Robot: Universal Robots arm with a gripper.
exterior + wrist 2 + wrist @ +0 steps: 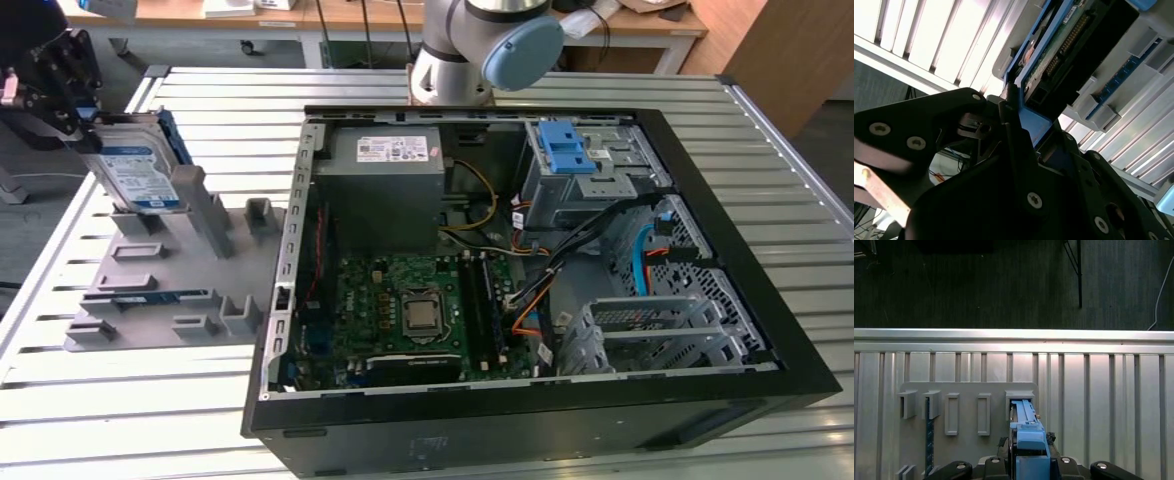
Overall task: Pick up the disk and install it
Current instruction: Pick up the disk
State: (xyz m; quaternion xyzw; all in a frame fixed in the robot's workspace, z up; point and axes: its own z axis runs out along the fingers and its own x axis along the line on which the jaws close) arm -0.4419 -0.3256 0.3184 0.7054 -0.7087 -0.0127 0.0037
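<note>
A slatted metal tabletop (pixel 160 420) carries an open black computer case (pixel 534 440), lying on its side with the robot arm (pixel 494 50) mounted behind it. Inside the case sit a grey power supply (pixel 387 170) with a white label, its print too small to read, a green motherboard (pixel 400 310) and a grey drive cage (pixel 581 165) with a blue latch. On the exterior view's left, well apart from the cage, a grey slotted holder (pixel 160 290) lies beside the case. The disk (pixel 138 175) stands on edge in the holder's far slot, leaning slightly, its white label with a blue band facing the exterior camera; no words on it can be made out. The black claw (pixel 74 125) is clamped on the disk's upper end, at the tabletop's far corner.

The first wrist view looks down the disk's thin blue carrier edge (pixel 1026 427) into its slot, with the holder's (pixel 968 450) other slots in a row alongside, a blue strip (pixel 929 440) in one of them, and the tabletop's slats (pixel 1104 390) beyond. The second wrist view catches the side hidden from the room: the disk's green circuit board and connector (pixel 1064 45), with the claw's (pixel 1026 120) dark fingers (pixel 1013 130) pressed against the blue frame.
</note>
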